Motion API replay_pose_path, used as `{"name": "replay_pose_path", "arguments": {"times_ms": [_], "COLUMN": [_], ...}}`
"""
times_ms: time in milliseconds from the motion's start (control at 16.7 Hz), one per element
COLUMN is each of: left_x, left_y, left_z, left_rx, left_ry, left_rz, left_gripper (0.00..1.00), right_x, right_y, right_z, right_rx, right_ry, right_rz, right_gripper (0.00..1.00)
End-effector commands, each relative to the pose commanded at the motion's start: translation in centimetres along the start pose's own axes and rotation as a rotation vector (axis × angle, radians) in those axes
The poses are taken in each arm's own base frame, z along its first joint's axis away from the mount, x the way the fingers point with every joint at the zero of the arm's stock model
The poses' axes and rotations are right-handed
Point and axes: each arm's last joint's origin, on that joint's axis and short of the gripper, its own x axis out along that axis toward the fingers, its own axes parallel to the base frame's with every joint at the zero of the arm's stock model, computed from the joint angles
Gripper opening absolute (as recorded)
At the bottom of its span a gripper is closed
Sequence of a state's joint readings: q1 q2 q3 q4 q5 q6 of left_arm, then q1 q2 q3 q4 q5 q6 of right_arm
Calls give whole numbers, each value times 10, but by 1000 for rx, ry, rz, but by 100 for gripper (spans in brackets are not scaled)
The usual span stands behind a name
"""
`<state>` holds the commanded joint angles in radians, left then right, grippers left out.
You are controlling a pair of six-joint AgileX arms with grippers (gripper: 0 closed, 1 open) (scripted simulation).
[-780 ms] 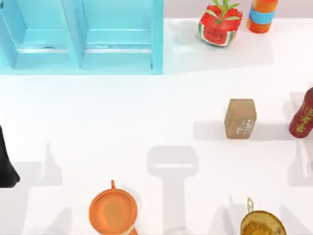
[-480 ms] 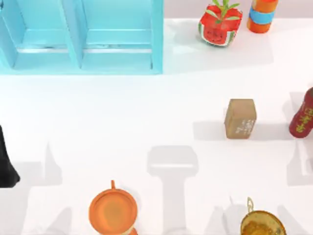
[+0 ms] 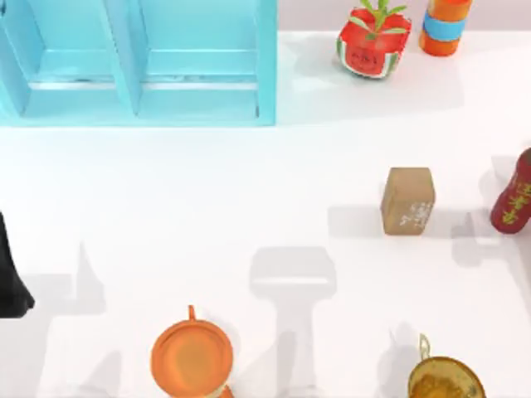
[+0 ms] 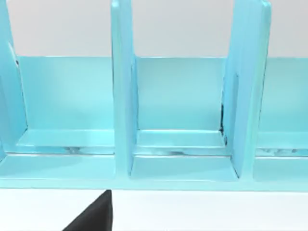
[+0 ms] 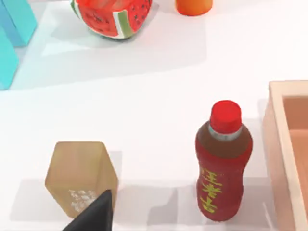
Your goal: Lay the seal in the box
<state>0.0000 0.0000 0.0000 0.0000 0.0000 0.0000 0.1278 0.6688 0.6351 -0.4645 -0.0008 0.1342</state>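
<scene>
Our seal [image 3: 407, 201] is a small tan-brown block with faint white marks on one side. It stands alone on the white table [image 3: 207, 191], toward the right, near the red bottle [image 3: 514, 195]. Maybe that pale wooden edge [image 5: 284, 154] is the box. We cannot tell how our fingers are set.

We see a glossy white surface [image 3: 207, 199] under bright, even light, with soft grey shadows lying across its near half. At its far left corner stands a light blue shelf unit [image 3: 137, 62] with upright dividers and open compartments. Behind it, a plain pale grey wall [image 4: 183, 26] runs along the far edge.
</scene>
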Motion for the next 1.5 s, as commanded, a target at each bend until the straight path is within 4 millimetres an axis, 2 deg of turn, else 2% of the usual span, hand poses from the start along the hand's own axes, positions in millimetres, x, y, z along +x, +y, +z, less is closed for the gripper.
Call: {"name": "replay_pose_path", "arguments": {"times_ms": [180, 300, 420, 660, 840, 960, 1080, 1500], "left_x": [0, 0, 0, 0, 0, 0, 0, 0], "left_y": [0, 0, 0, 0, 0, 0, 0, 0], "left_z": [0, 0, 0, 0, 0, 0, 0, 0], "left_rx": [0, 0, 0, 0, 0, 0, 0, 0], "left_ry": [0, 0, 0, 0, 0, 0, 0, 0], "left_rz": [0, 0, 0, 0, 0, 0, 0, 0], "left_gripper": [100, 100, 100, 100, 100, 100, 100, 100], "right_x": [31, 65, 105, 181, 220, 237, 245, 249], "right_y": [19, 36, 54, 89, 109, 118, 122, 121], "right_z": [51, 77, 94, 99, 90, 83, 78, 73], "right_rx": [25, 34, 38, 31, 20, 14, 10, 10], "right_ry": [240, 408, 567, 831, 966, 1026, 1059, 1065], "right_rz": [8, 1, -16, -67, -106, -126, -139, -141], "right_gripper": [100, 100, 100, 100, 100, 100, 100, 100]}}
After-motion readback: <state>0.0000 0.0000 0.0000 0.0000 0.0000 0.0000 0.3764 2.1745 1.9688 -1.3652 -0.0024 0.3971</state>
